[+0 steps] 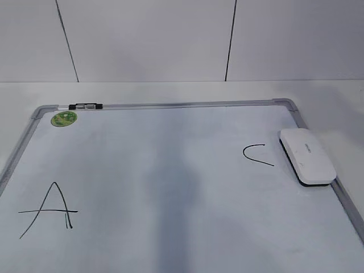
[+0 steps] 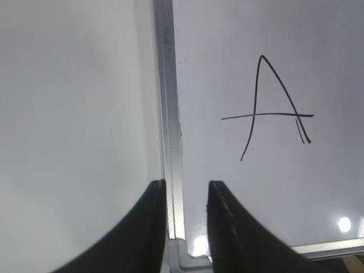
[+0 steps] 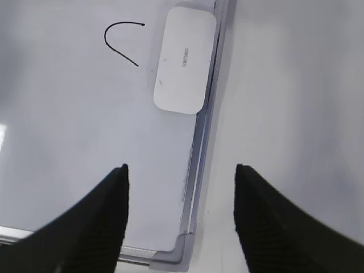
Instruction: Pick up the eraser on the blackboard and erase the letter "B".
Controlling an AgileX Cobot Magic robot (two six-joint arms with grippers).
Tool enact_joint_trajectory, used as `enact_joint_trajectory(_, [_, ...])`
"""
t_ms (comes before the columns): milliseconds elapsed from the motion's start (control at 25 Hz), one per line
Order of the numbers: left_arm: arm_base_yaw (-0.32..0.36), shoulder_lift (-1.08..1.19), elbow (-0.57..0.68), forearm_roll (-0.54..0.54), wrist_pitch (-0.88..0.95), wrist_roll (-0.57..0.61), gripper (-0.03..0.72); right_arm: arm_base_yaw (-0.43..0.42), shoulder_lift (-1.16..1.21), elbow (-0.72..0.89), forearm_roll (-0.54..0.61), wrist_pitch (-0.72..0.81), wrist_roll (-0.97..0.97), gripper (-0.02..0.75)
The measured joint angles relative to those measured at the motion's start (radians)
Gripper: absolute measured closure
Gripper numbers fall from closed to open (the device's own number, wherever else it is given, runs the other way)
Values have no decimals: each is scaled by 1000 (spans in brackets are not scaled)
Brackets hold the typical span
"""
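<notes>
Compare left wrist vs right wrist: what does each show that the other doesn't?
Left wrist only: the letter A and the left gripper, jaws narrowly apart, empty, above the board's frame. Right wrist only: the eraser lying against the frame, the C, and the right gripper, wide open, empty. Both: the blackboard surface, frame and surrounding table. No B in either.

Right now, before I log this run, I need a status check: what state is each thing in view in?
eraser: lying flat on the board by the right frame edge, not held.
blackboard: lying flat, showing an A and a C; no B visible.
letter A: intact.
letter C: intact, beside the eraser.
left gripper: partly open, empty, over the frame.
right gripper: open, empty, short of the eraser.
</notes>
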Motion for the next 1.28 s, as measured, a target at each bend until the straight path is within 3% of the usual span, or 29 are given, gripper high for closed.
enact_joint_trajectory(600, [0, -596, 172, -19, 27, 0, 490, 0, -516, 356, -2, 8, -8, 295])
enact_joint_trajectory(1040, [0, -1021, 367, -11, 50, 2, 490, 0, -684, 391, -3, 14, -4, 296])
enact_joint_trajectory(1280, [0, -1174, 487, -11, 50, 59, 490, 0, -723, 456, 3, 12, -4, 296])
